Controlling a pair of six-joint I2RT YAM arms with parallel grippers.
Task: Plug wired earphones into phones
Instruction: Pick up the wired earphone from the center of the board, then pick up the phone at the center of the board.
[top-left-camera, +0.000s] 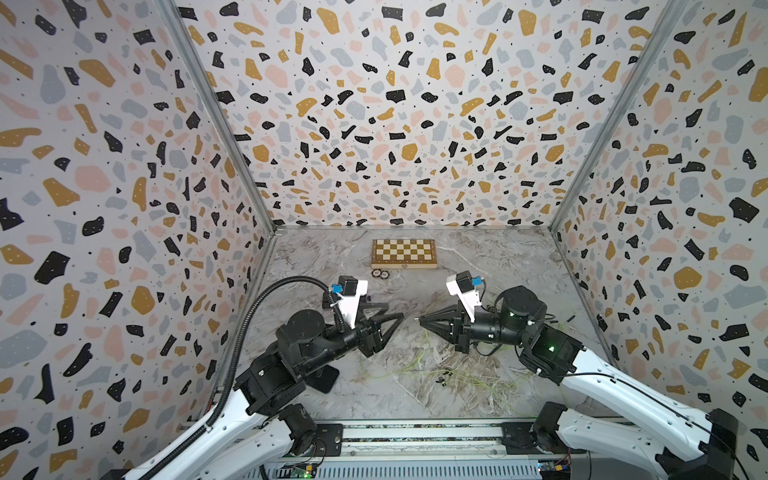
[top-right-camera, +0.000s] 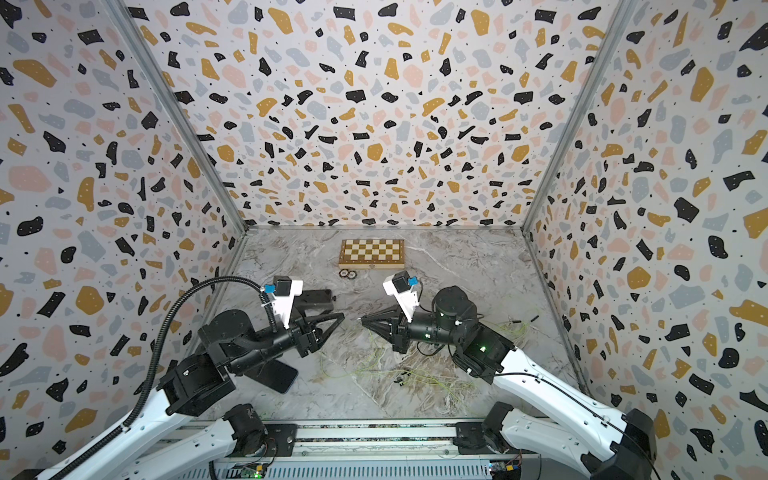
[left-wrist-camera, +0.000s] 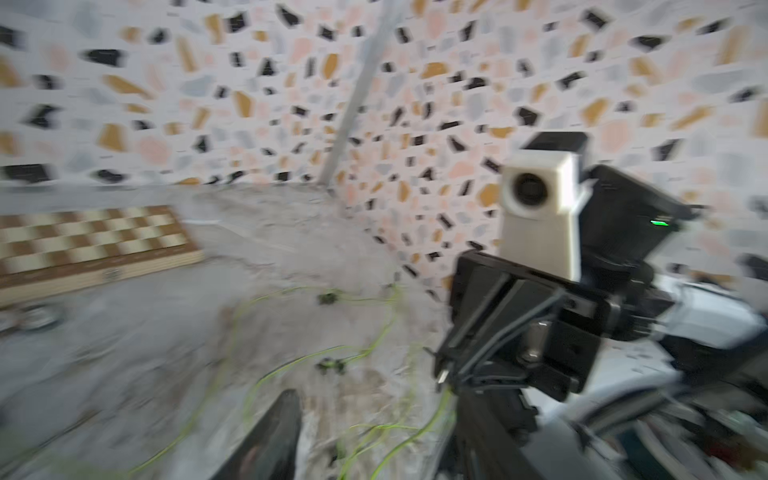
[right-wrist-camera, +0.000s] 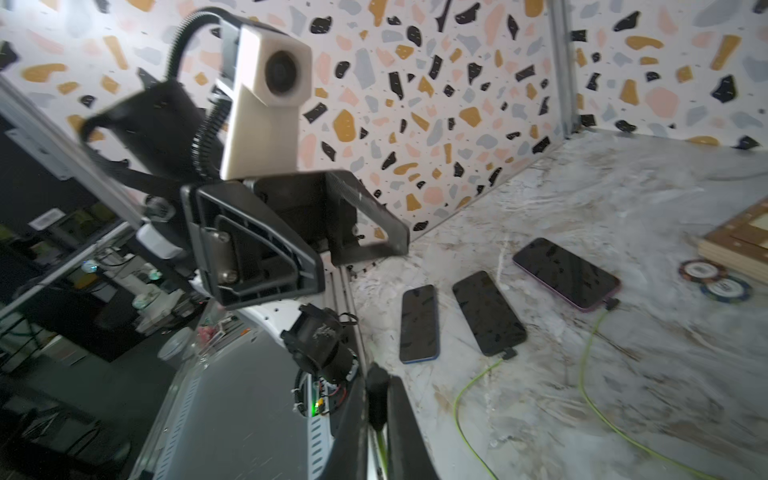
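My right pincer (top-left-camera: 420, 320) is clamped on an earphone plug (right-wrist-camera: 377, 388); left pincer (top-left-camera: 395, 313) gapes empty. If its cord (right-wrist-camera: 380, 446) snags, the plug could twist off-line.

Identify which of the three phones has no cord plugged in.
The blue-edged phone; the middle phone and purple-edged phone each have a green cord attached.

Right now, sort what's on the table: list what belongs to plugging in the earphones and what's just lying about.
For the job:
- blue-edged phone
- middle phone
- purple-edged phone
- earphone cords
- plug, held in the right gripper

Just lying about:
- chessboard
- poker chips, two of them beside the board
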